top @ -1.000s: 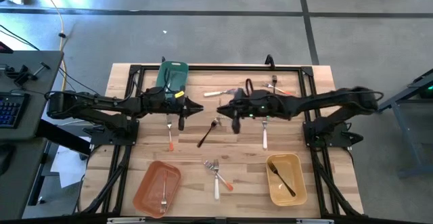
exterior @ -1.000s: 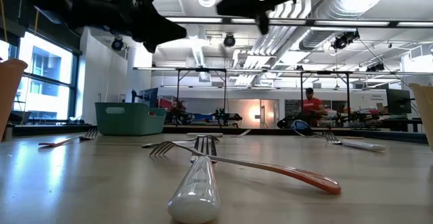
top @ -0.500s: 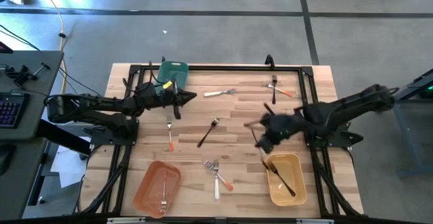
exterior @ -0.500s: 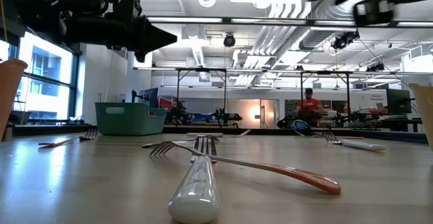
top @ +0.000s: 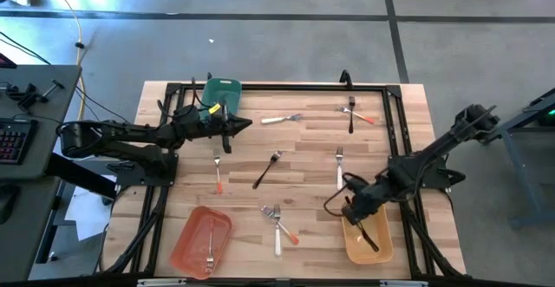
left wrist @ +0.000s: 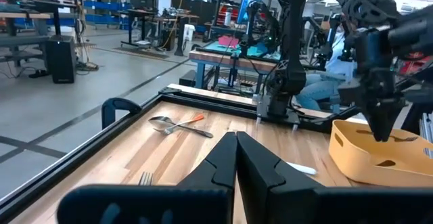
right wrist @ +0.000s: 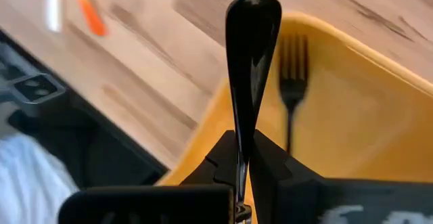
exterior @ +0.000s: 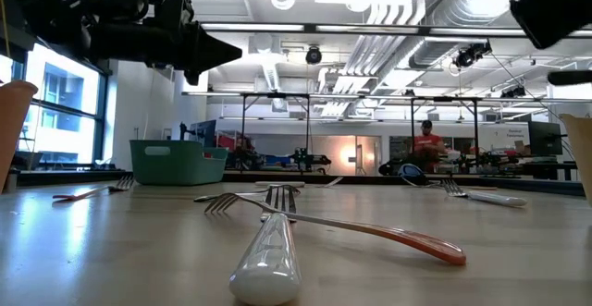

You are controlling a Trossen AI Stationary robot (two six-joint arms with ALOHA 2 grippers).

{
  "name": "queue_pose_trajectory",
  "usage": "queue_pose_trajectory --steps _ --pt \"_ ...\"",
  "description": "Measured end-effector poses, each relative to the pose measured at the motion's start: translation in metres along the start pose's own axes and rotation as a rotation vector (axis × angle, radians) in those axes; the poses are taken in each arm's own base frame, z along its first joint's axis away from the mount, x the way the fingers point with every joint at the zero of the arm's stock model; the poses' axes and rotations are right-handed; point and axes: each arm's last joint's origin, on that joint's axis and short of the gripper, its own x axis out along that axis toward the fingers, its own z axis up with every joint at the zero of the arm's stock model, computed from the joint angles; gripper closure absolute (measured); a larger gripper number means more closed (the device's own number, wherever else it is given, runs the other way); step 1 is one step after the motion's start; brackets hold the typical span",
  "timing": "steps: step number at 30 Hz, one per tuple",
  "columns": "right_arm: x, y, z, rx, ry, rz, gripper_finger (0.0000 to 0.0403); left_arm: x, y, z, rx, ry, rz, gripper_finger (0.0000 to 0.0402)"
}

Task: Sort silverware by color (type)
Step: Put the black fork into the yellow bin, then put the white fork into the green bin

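In the right wrist view my right gripper [right wrist: 243, 158] is shut on a glossy black utensil [right wrist: 252, 55] above the near-left rim of the yellow bin [right wrist: 352, 102], where a black fork [right wrist: 292, 68] lies. From above, it [top: 350, 211] hovers at the yellow bin [top: 381, 235]. My left gripper [top: 245, 124] is shut and empty, beside the green bin [top: 221, 90]. Loose forks lie flat on the wood: a white-handled one [top: 282, 119], an orange-tipped one [top: 217, 170], a black one [top: 266, 170], a white one [top: 339, 167] and a pair [top: 277, 222]. My right gripper pinches the black utensil's slim shaft [right wrist: 242, 143] between its two fingers. The shaft runs along the fingers, and its rounded end [right wrist: 254, 7] sticks out well past the fingertips. The utensil is lifted clear, over the yellow bin's rim. Its other end is hidden by the gripper.
An orange-red bin [top: 201, 239] holding a fork sits at the near left. Two more utensils [top: 355, 112] lie at the far right. A black frame [top: 260, 86] borders the table. In the low view a white-handled fork [exterior: 266, 250] and an orange-tipped fork [exterior: 370, 232] cross in the foreground.
My right gripper has swung from the table's middle toward the near right edge, carrying the black utensil to a spot over the yellow bin. My left gripper drew back a little toward the left and far edges, then kept still.
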Motion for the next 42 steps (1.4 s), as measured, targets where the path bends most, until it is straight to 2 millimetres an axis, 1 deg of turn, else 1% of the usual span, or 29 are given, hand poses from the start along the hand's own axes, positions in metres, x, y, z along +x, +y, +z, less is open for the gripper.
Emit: queue_pose_trajectory --steps 8,11,14,17,22,25,27,30,32,36,39,42 --pt "0.022 -0.018 -0.014 0.006 0.033 -0.023 0.0403 -0.001 0.005 0.001 -0.007 -0.005 0.025 0.0401" --pt "0.027 -0.026 -0.015 0.012 0.035 -0.058 0.0403 -0.001 0.007 0.001 -0.022 -0.005 0.039 0.0401" --pt "0.027 -0.028 -0.017 0.005 0.042 -0.069 0.0398 -0.002 0.009 0.001 -0.026 -0.002 0.046 0.0401" --pt "0.027 -0.028 -0.018 0.004 0.096 -0.078 0.0376 -0.002 0.009 0.000 -0.015 0.008 0.047 0.0401" --pt "0.025 -0.030 -0.020 -0.003 0.163 -0.095 0.0316 -0.002 0.009 -0.004 -0.011 0.041 0.051 0.0401" --pt "0.018 -0.027 -0.018 -0.031 0.163 -0.086 0.0291 -0.002 0.009 -0.005 -0.014 0.056 0.053 0.0401" --pt "0.010 -0.025 -0.016 -0.044 0.158 -0.086 0.0287 -0.002 0.009 -0.005 -0.013 0.057 0.053 0.0401" --pt "-0.007 -0.019 -0.010 -0.069 0.133 -0.098 0.0298 -0.002 0.009 -0.005 -0.013 0.057 0.054 0.0401" --pt "-0.019 -0.017 -0.005 -0.071 0.095 -0.142 0.0312 -0.002 0.009 -0.006 -0.009 0.060 0.054 0.0401" --pt "-0.042 -0.010 0.010 -0.086 -0.016 -0.198 0.0340 -0.002 0.010 -0.010 0.020 0.109 0.057 0.0401" --pt "-0.050 -0.007 0.025 -0.083 -0.130 -0.193 0.0346 -0.003 0.010 -0.012 0.019 0.128 0.060 0.0401" --pt "-0.050 -0.007 0.041 -0.049 -0.219 -0.179 0.0335 -0.003 0.010 -0.013 0.022 0.135 0.060 0.0401"
